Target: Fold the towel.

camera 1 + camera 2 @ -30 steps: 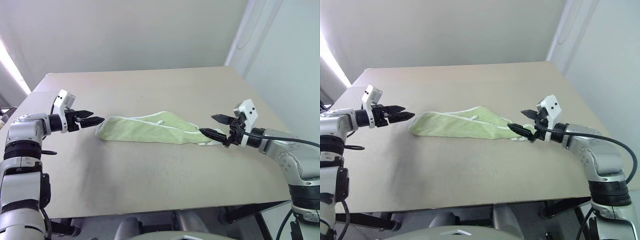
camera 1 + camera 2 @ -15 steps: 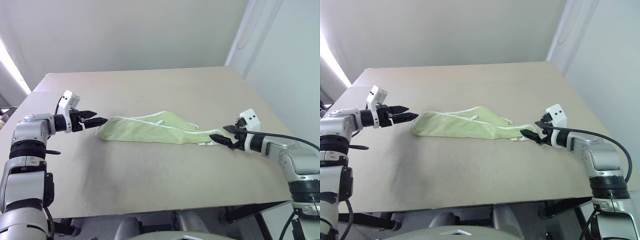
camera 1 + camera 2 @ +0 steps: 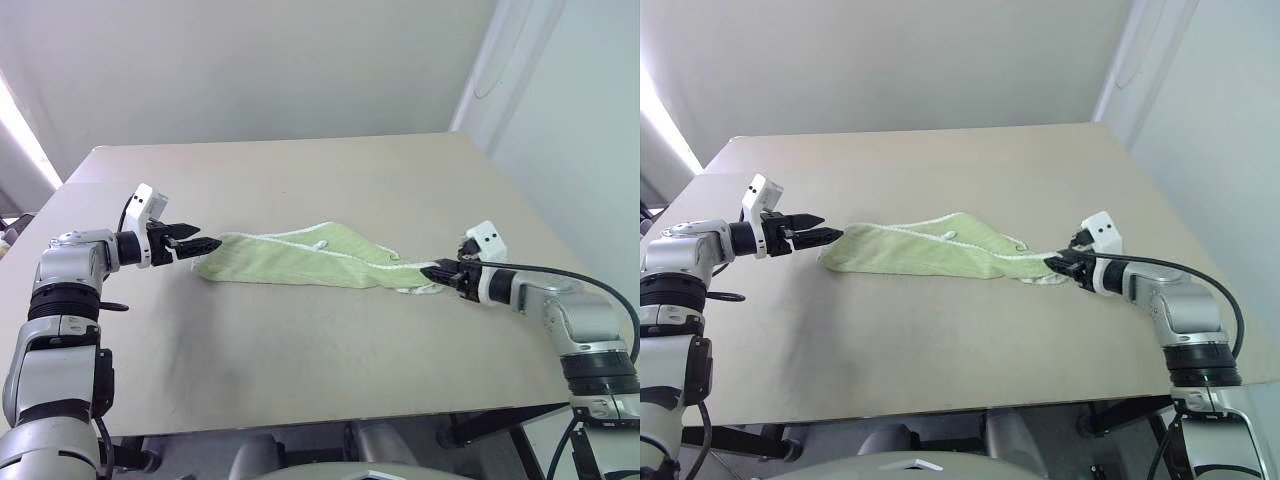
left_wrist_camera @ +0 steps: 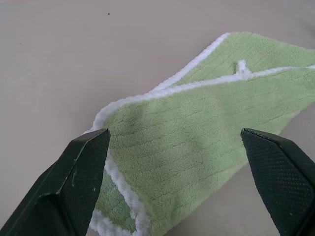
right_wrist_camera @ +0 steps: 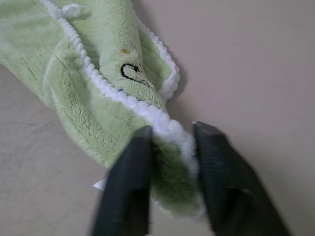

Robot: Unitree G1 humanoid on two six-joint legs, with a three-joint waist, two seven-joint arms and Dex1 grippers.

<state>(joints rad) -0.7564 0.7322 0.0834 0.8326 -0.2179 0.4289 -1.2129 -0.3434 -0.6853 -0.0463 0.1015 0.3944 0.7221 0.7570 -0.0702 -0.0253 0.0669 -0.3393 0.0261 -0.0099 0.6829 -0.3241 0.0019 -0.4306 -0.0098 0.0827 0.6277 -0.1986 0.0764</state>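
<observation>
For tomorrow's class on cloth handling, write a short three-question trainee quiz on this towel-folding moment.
1. True or false: the left end effector has closed on the towel.
2. Which end effector is closing on the towel's end near its dark embroidered mark?
3. The towel lies: A flat and spread, B bunched into a long strip, C hanging off the table.

Key: 1 false, it is open at the towel's end; 2 the right end effector; 3 B.

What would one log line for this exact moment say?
towel: bunched strip on table | right gripper: closing on towel's end | left gripper: open at opposite end | fold: not yet done
</observation>
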